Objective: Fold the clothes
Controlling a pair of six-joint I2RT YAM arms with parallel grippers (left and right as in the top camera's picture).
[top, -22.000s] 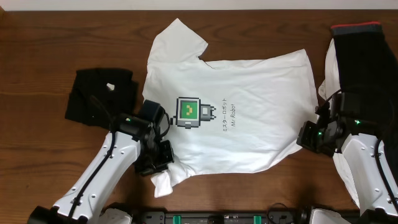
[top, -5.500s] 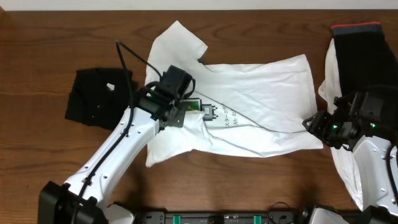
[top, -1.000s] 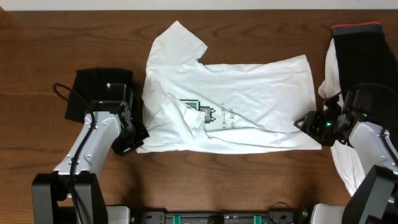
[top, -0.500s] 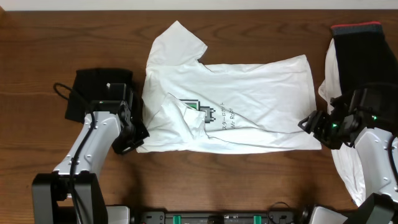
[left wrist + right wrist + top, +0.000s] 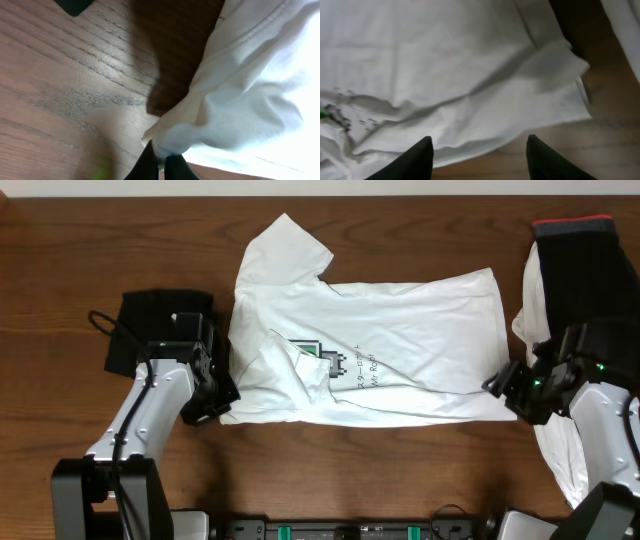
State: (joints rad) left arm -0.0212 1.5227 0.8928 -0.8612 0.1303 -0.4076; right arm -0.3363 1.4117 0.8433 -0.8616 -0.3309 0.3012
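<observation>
Corner, near left: I see the left gripper (image 5: 160, 167) with its jaws together, pinching a bunch of cloth from the white T-shirt (image 5: 400, 350).
Corner, near right: the right gripper (image 5: 480, 155) hangs over this edge of the shirt, jaws apart; I make out nothing between them.
White T-shirt: spread crosswise in the middle of the wooden table (image 5: 60, 260), with its near-left part folded up over itself.
Logo (image 5: 318, 356): green and black, partly covered by that fold; dark lettering (image 5: 366, 368) runs just beside it.
Plain white garment (image 5: 556, 455): at the right edge, partly under my right arm.
Black garment (image 5: 150, 330): a compact heap just left of the shirt, beside my left arm.
Dark garment with a red band (image 5: 575, 265): far right corner, beside the shirt's right end.
Sleeve (image 5: 290, 245): points toward the table's far edge.
</observation>
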